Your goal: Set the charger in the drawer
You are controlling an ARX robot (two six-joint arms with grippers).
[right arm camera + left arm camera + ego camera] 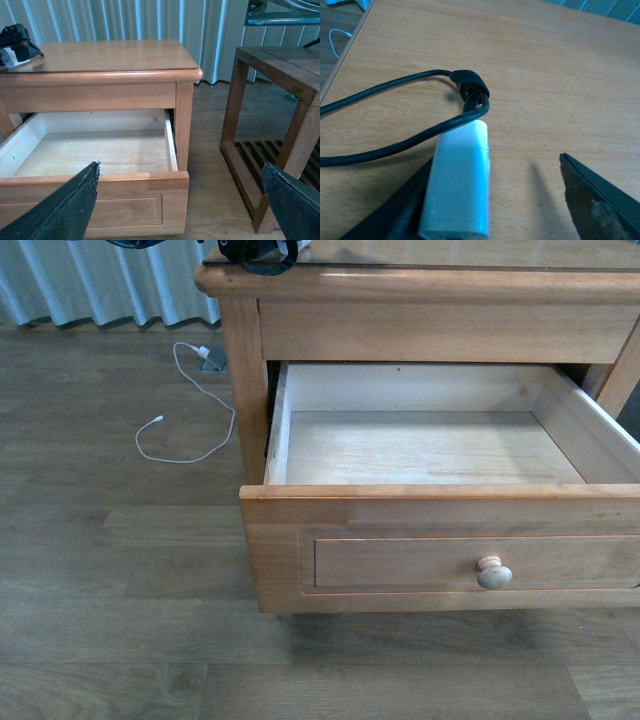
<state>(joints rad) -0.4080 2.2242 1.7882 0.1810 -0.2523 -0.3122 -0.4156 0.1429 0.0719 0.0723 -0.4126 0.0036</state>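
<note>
You're looking at a drawer [440, 492] in warm varnished wood. Its front is giving off a soft satin sheen, while the inside is showing pale, bare, matt boards. The knob [493, 573] is looking smooth and pale. On the desk [545, 60], whose wood top is shining faintly, the charger [457, 185] is showing smooth white plastic and its cable [380, 90] a matt black sheath. The left claw [496, 162] is showing black, matt, scuffed fingers [600, 200]. The floor [100, 620] is reading as matt grey-brown wood-grain planks.

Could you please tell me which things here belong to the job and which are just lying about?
Job:
charger
drawer, open
left gripper, open

Lying about:
white cable on the floor
side table, slatted
</note>
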